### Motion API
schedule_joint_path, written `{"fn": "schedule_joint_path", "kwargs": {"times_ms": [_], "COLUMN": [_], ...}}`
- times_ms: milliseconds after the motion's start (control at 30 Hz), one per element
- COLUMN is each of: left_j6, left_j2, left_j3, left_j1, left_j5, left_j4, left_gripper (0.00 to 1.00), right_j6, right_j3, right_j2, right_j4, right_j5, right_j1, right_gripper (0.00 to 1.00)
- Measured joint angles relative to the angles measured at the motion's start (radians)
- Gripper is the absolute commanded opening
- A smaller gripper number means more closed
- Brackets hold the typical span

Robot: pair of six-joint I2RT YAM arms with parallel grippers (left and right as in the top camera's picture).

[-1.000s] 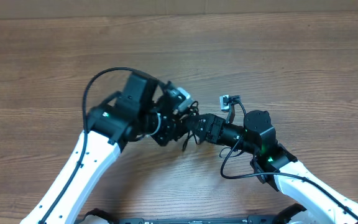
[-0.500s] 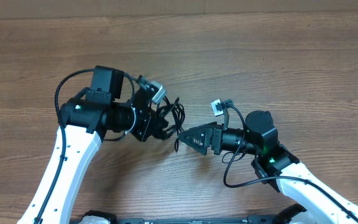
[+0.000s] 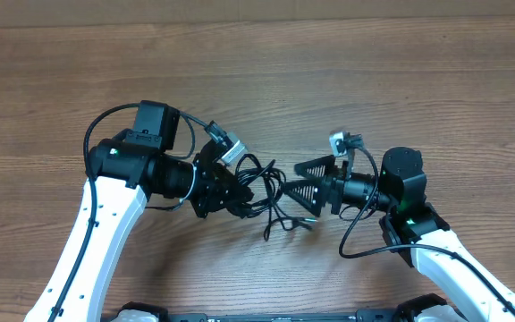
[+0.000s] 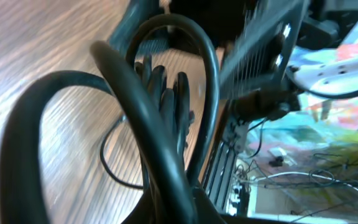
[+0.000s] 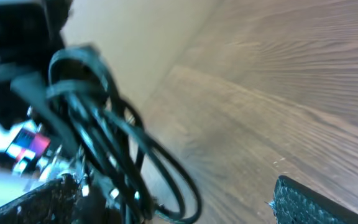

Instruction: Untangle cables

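The cables (image 3: 262, 183) form a black tangle of loops at the table's middle, with loose ends trailing toward the front (image 3: 284, 222). My left gripper (image 3: 236, 190) is shut on the tangle's left side. In the left wrist view the cables (image 4: 157, 118) loop large and blurred just beyond my jaws. My right gripper (image 3: 300, 182) stands wide open just right of the tangle, pointing left at it, with nothing between its fingers. The right wrist view shows the cables (image 5: 101, 140) ahead at left, and my right gripper (image 5: 179, 208) with one textured finger (image 5: 312, 199) at lower right.
Bare wooden table (image 3: 401, 80) lies all round. Thicker black wires run along each arm, one looping near the right arm (image 3: 356, 241) and one over the left arm (image 3: 105, 125). The right wrist camera (image 3: 345, 141) sticks up above its gripper.
The right gripper has opened the rest of the way and drawn back to the right. The left gripper pulled the cables away leftward, then shifted slightly toward the front.
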Motion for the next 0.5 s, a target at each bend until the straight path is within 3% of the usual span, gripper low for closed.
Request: {"fn": "schedule_joint_path", "kwargs": {"times_ms": [233,333,433,500], "left_j6": [0.020,0.022,0.022,0.023], "left_j2": [0.029,0.050,0.079,0.097], "left_j3": [0.000,0.000,0.000,-0.001], "left_j1": [0.000,0.000,-0.002,-0.005], "left_j5": [0.105,0.124,0.142,0.161], "left_j4": [0.026,0.027,0.034,0.051], "left_gripper": [0.04,0.04,0.04,0.04], "right_j6": [-0.039,-0.048,-0.053,-0.051], "right_j3": [0.000,0.001,0.005,0.007], "right_j2": [0.000,0.000,0.000,-0.001], "right_j4": [0.006,0.054,0.072,0.069], "right_j5": [-0.064,-0.089,-0.105,-0.106], "right_j1": [0.005,0.005,0.005,0.007], "right_gripper": [0.98,0.87,0.61,0.56]}}
